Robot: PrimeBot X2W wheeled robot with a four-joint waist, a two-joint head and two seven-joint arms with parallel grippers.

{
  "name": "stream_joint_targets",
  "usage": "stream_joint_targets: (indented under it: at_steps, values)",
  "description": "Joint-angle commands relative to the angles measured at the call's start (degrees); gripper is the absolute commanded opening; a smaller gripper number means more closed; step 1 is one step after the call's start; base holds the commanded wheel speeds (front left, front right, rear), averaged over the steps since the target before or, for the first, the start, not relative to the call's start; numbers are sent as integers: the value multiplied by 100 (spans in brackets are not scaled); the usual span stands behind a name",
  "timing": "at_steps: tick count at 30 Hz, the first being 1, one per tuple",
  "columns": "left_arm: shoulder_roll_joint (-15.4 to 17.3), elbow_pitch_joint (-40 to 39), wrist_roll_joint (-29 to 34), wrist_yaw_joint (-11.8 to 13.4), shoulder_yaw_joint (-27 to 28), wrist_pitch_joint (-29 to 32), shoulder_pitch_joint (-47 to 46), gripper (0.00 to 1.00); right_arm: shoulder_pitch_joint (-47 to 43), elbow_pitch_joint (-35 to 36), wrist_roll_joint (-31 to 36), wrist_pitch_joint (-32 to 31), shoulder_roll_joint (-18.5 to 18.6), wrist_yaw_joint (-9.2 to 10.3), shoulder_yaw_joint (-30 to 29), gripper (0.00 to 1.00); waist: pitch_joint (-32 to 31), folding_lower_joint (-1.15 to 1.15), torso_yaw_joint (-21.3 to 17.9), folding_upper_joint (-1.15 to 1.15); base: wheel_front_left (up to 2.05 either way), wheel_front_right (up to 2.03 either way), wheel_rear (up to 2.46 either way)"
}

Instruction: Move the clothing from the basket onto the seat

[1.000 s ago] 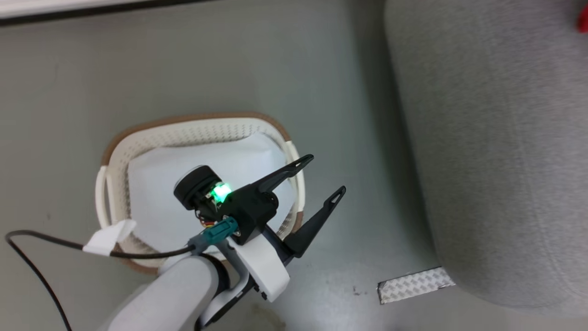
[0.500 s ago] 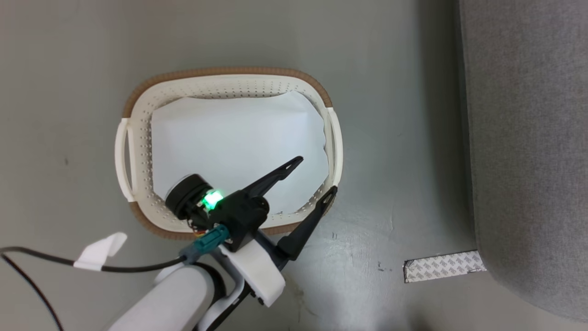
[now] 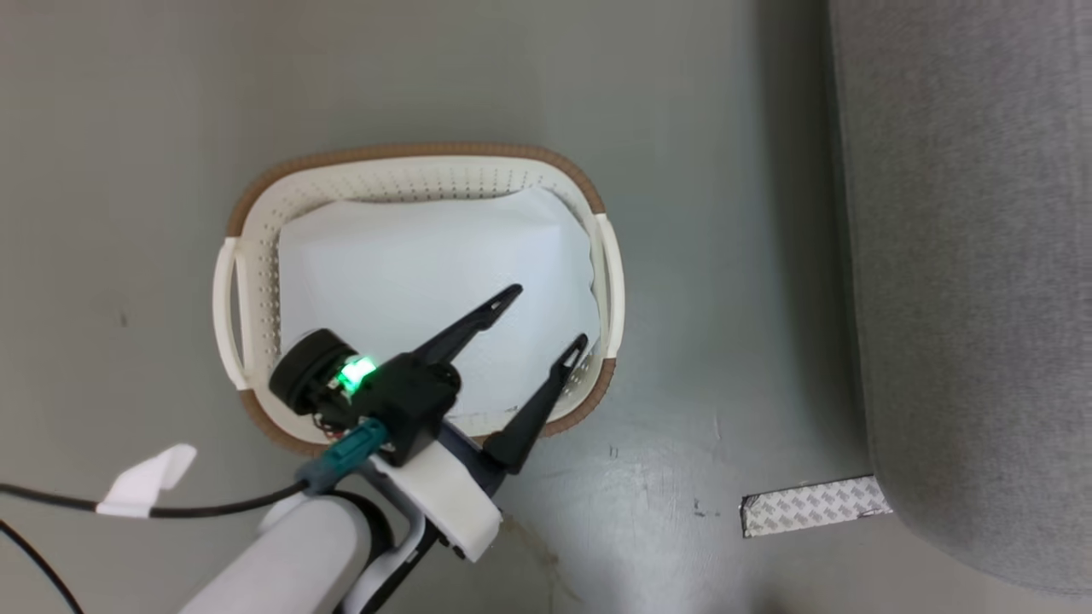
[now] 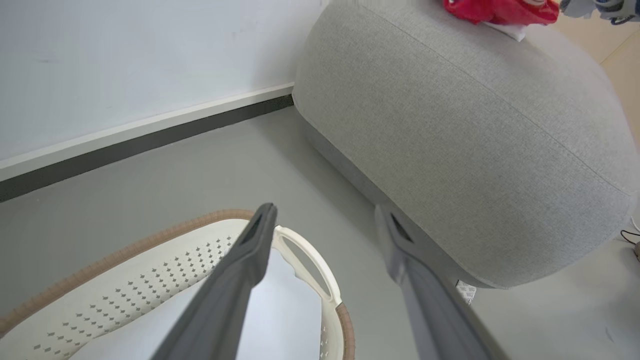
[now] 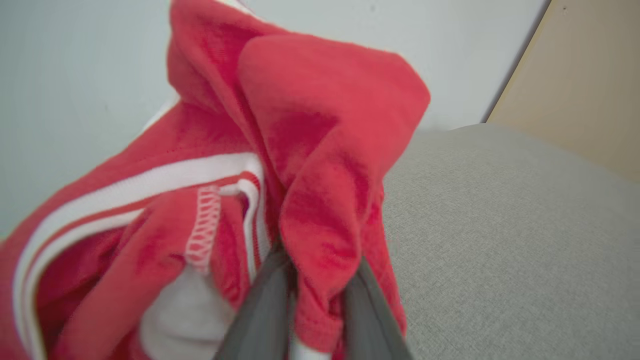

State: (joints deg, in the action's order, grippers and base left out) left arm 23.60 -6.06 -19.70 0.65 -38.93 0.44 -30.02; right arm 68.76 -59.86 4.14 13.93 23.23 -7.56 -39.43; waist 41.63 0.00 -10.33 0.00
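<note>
At the centre of the head view, on the floor: basket point(image 3: 409, 155), its bottom covered by a white sheet point(image 3: 409, 264). The left gripper point(image 3: 549, 315) hangs over its 4 o'clock rim, fingers wide apart, likely ready for any leftover garment. At 3 o'clock from the basket: sofa point(image 3: 964, 256), with the red clothing point(image 4: 500, 10) heaped on top. The right gripper point(image 5: 320, 270) is opening around a fold of it, low over the cushion, presumably to set it down there.

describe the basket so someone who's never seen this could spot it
On the grey floor, left of the big light grey sofa, sits the basket: oval, cream-white, with perforated walls. Its brown rim, two white handles and the white sheet lining it set it apart.
</note>
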Motion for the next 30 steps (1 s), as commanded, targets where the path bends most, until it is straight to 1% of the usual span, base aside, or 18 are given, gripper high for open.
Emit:
stream_joint_targets:
  at_steps: [1,7,12,13,17,22,27,30]
  values:
    - [35,46,-117,56,78,-96,82,100,-134,-11,11,79,-39,15,122,100,-171,0,-71,0,0,0,0]
    - [4,215,-251,113,168,-321,228,100,-584,149,-211,127,-111,15,698,100,-621,0,-200,0,0,0,0]
    - [-71,432,-405,140,227,-617,400,100,-1421,864,-570,127,-158,15,1301,100,-1113,0,-210,0,0,0,0]
    - [-71,432,-405,140,227,-617,400,100,-1421,864,-570,127,-158,15,1301,100,-1113,0,-210,0,0,0,0]
    - [-158,646,-529,192,281,-862,576,100,-2205,1635,-896,130,-148,15,1639,100,-1512,0,-157,0,0,0,0]
    - [-245,963,-745,283,434,-1245,945,100,-3245,2547,-1225,129,-374,15,1918,100,-2089,0,-53,0,0,0,0]
    - [-362,1216,-922,378,643,-1476,1359,100,-4106,3280,-1324,129,-677,15,2208,100,-2607,0,113,0,0,0,0]
    - [-434,1307,-1021,389,792,-1526,1605,100,-4510,3659,-1313,91,-800,15,2395,100,-2877,0,256,0,0,0,0]
